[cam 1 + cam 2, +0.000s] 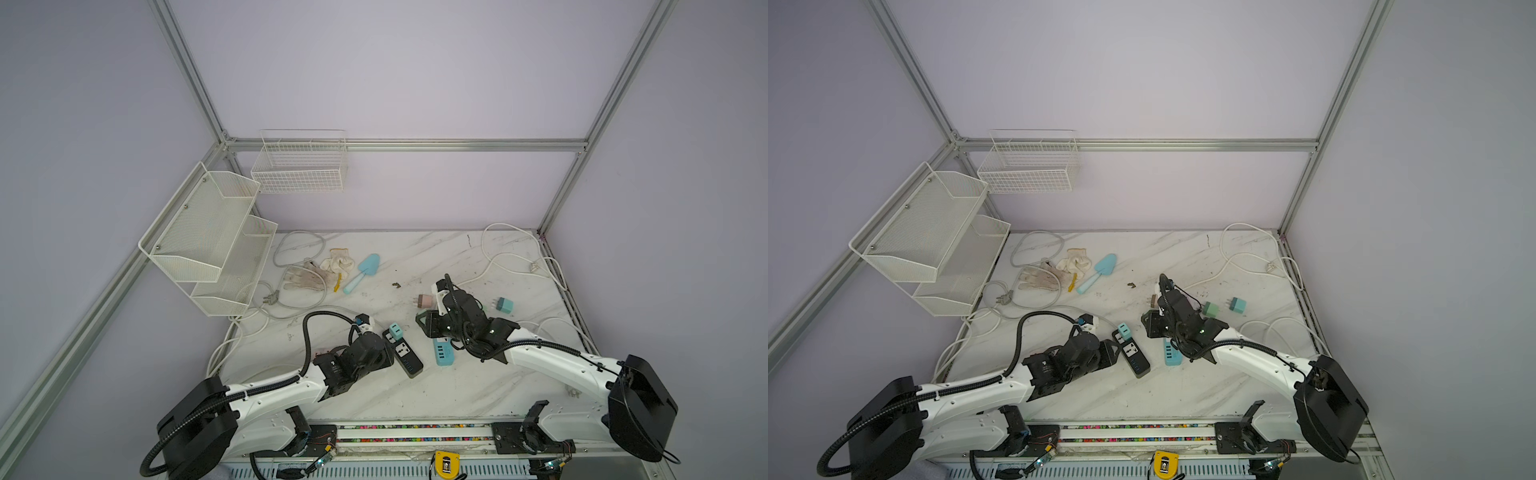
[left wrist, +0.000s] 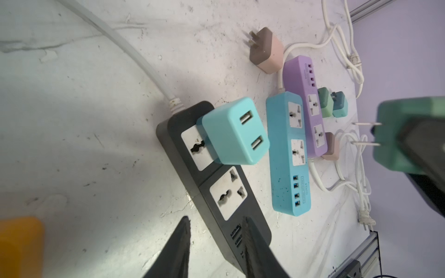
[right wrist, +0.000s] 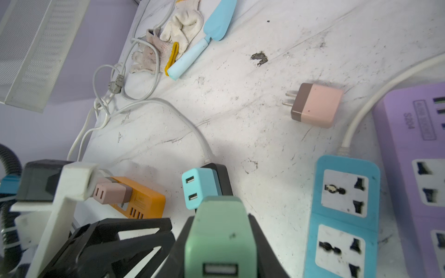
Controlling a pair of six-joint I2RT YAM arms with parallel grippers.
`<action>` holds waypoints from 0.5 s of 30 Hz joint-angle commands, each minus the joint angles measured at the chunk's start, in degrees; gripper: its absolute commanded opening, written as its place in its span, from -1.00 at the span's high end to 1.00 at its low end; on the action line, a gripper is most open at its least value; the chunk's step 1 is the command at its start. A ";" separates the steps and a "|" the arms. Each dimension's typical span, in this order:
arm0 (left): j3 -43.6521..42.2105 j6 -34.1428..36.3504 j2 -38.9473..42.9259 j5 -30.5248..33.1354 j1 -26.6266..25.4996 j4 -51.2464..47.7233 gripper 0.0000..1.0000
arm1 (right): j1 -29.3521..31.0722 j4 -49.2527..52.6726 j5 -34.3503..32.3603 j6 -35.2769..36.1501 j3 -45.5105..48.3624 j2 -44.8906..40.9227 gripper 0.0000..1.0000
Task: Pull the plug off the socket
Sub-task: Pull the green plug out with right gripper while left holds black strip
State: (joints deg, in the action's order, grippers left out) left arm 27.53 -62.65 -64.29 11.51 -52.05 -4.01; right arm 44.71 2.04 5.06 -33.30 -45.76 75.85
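Observation:
My right gripper (image 3: 220, 217) is shut on a green plug (image 3: 220, 235), which is held in the air. Its two prongs are bare in the left wrist view (image 2: 409, 134). Below it lies the blue socket strip (image 3: 346, 162), both of its sockets empty. A teal plug (image 2: 234, 131) sits in the far socket of the black strip (image 2: 185, 115), also seen in a top view (image 1: 395, 330). My left gripper (image 2: 216, 217) is open at the USB end of that strip. One finger lies over the strip and the other stands apart over the table.
A purple strip (image 2: 301, 79) lies beside the blue one, with three plugs (image 1: 1210, 308) beyond it. A pink plug (image 3: 315, 106) lies loose. An orange strip (image 3: 144, 199) holds another plug. Gloves (image 1: 316, 272), a blue trowel (image 1: 361, 272), white cords and wire racks (image 1: 208, 241) fill the back.

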 commanded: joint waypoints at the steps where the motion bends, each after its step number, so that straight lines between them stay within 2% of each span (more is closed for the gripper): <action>1: 1.62 2.07 3.67 3.58 0.63 -1.90 0.24 | -1.53 -7.36 3.28 -2.71 1.43 1.91 0.86; 10: -0.22 3.07 10.06 6.52 1.25 -6.67 0.17 | -2.17 -14.82 4.34 -5.71 0.92 11.64 0.87; 15: -1.46 3.15 11.80 7.04 1.46 -7.25 0.16 | -2.26 -16.90 2.85 -6.39 0.43 15.15 0.87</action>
State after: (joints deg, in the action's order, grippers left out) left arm 27.44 -60.86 -53.60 16.80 -51.00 -10.70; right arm 42.74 -10.52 8.69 -38.06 -44.73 89.78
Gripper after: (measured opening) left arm 0.421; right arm 0.309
